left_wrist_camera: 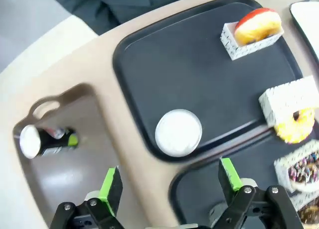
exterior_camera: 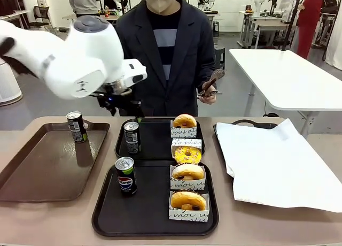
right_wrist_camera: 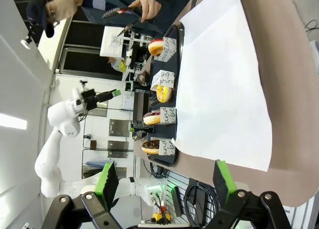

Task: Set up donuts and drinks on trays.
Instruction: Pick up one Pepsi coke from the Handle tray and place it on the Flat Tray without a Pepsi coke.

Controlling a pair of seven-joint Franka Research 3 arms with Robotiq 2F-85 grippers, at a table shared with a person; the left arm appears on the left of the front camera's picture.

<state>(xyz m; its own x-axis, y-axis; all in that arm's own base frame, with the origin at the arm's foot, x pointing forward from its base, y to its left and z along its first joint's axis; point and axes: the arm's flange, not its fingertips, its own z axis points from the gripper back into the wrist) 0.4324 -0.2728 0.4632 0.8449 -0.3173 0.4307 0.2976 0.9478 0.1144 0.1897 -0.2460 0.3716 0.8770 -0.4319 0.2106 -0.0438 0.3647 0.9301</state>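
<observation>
The table (exterior_camera: 32, 219) carries, from the robot's left to its right, a long brown tray (exterior_camera: 32, 171), two black trays one behind the other, and a tray lined with white paper (exterior_camera: 278, 160) whose sheet hangs over its near edge. The near black tray (exterior_camera: 144, 208) holds a Pepsi can (exterior_camera: 126, 175) at its far left corner and two sleeved donuts (exterior_camera: 187, 201) along its right side; a third, yellow donut (exterior_camera: 187, 154) sits across the seam between the two trays. The far black tray (exterior_camera: 155, 136) holds a dark can (exterior_camera: 131, 137) at its left edge and one donut (exterior_camera: 184, 122) at its far right corner. Another dark can (exterior_camera: 76, 126) stands upright on the brown tray's far end. The white left arm (exterior_camera: 75, 53) crosses the upper left of the front view, its own black gripper showing below it; in the left wrist view the left gripper (left_wrist_camera: 169, 184) hangs spread wide and empty above the strip of table between the brown tray and the black ones, the silver can top just ahead of it. The right gripper (right_wrist_camera: 164, 181) is spread wide too, holding nothing. Behind the table a person's hand (exterior_camera: 209, 91) holds tongs (exterior_camera: 214, 77).
</observation>
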